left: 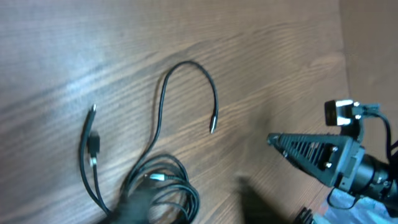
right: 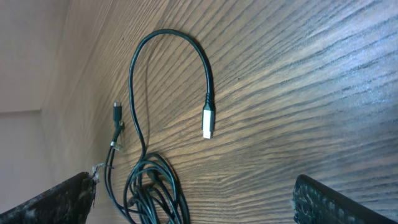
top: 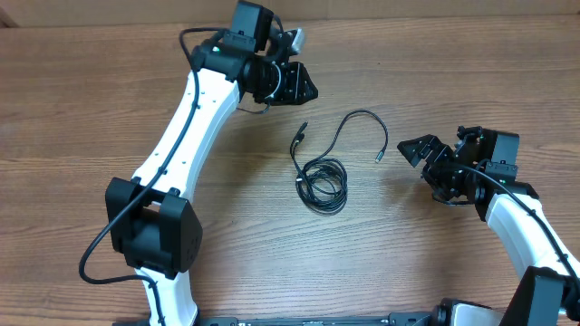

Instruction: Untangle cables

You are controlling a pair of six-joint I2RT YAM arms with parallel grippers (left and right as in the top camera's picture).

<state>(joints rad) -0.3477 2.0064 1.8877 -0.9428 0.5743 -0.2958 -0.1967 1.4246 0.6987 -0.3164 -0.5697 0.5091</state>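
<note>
The cable [top: 323,181] lies coiled on the tabletop [top: 91,81] between the arms. The right end effector [top: 419,154] is spread wide, empty; the left end effector [top: 304,88] is released too. Tugging only the free plug [right: 208,122] would likely cinch the coil tighter

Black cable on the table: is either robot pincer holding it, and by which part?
Nothing is held. The cable lies loose on the table, and the left pincer and right pincer both hover clear of it.
</note>
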